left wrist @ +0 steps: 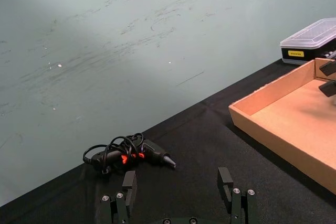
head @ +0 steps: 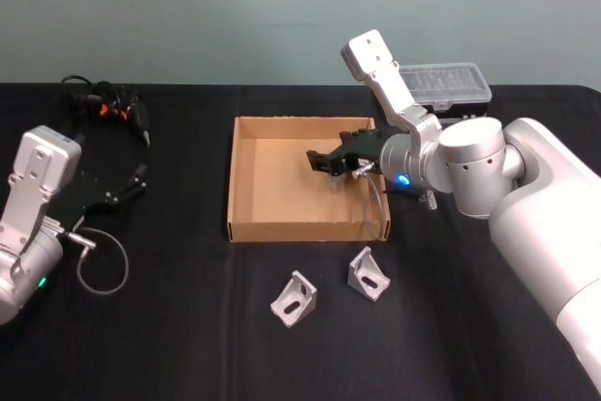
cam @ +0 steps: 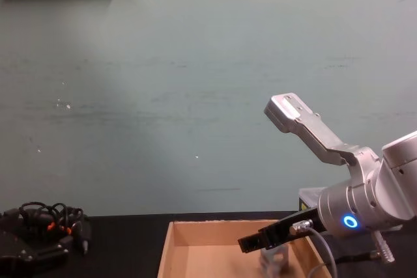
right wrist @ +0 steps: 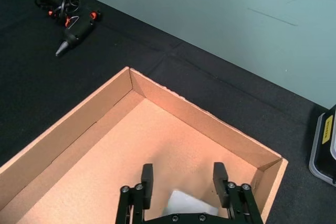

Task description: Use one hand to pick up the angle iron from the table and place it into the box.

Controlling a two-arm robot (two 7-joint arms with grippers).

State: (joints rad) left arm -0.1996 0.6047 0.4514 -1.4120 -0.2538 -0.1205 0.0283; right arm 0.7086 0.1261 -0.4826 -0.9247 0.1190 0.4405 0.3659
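Note:
The tan box (head: 300, 230) stands open at the table's (head: 188, 345) middle. My right gripper (head: 317, 162) hangs over its right half, fingers (right wrist: 147, 178) apart and open. A pale grey angle iron (right wrist: 185, 203) lies on the box floor just under the gripper, also seen from the chest as a grey piece (cam: 274, 258). Two more angle irons (head: 294, 299) (head: 368, 273) stand on the table in front of the box. My left gripper (head: 131, 185) rests open at the far left of the table, well away from the box.
A black glue gun with a coiled cable (head: 111, 105) lies at the back left. A black case with a clear lid (head: 449, 87) sits behind the box's right corner. A loose cable (head: 103, 265) loops beside my left arm.

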